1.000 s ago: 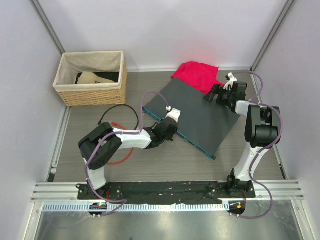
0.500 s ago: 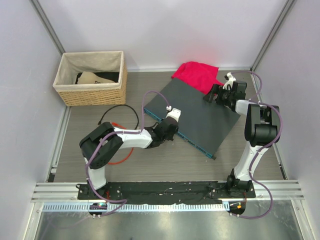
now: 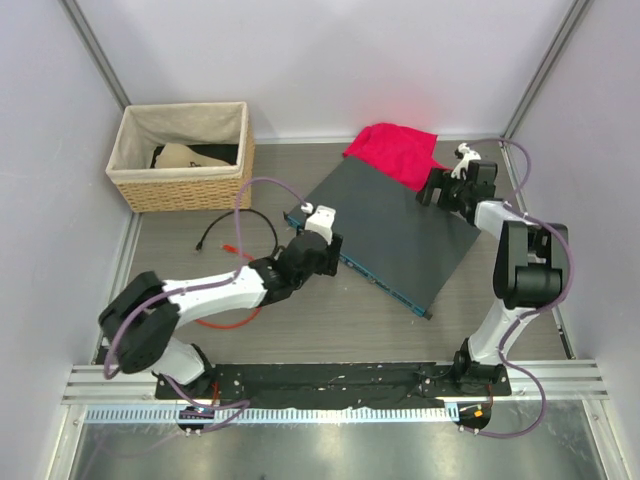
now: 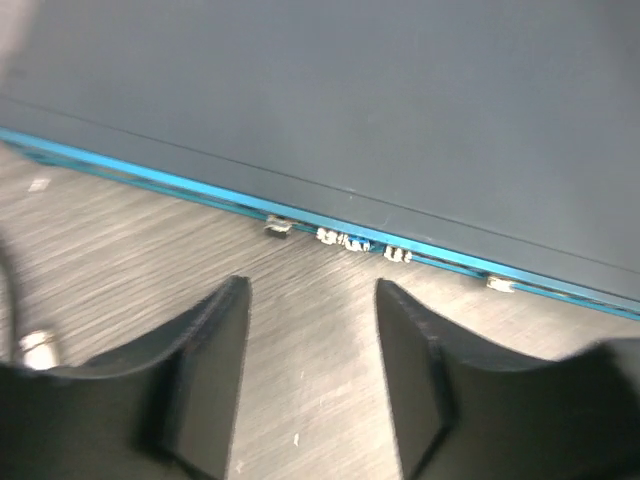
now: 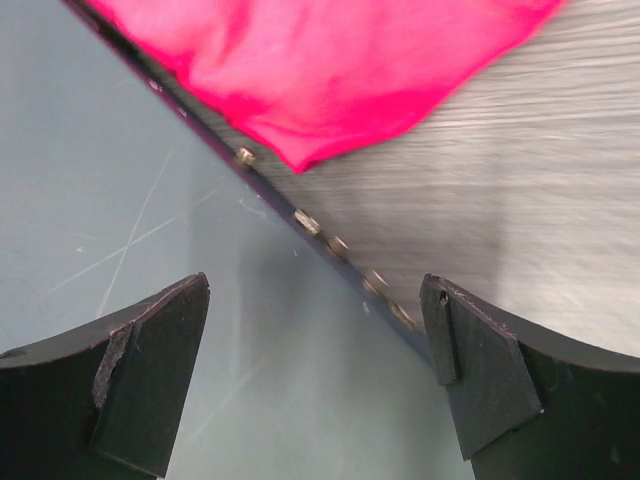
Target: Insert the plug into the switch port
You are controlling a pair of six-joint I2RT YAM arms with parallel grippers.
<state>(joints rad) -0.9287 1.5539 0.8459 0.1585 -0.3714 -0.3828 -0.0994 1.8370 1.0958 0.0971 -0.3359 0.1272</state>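
Observation:
The switch is a flat dark-grey box lying at an angle on the table, with a narrow teal front face. Several small pale clips sit along that face where the switch ports are. I cannot tell which of them is the plug. My left gripper hovers just in front of that face, open, with only bare table between its fingers; from above the left gripper is at the face's left part. My right gripper is open over the box's back edge, shown from above as the right gripper.
A red cloth lies against the back of the switch. A woven basket stands at the back left. A black cable and an orange cable lie on the table left of the switch, beside my left arm.
My left gripper has opened and drawn back to the left along the teal face, its arm swinging out to the left. The right arm has hardly moved.

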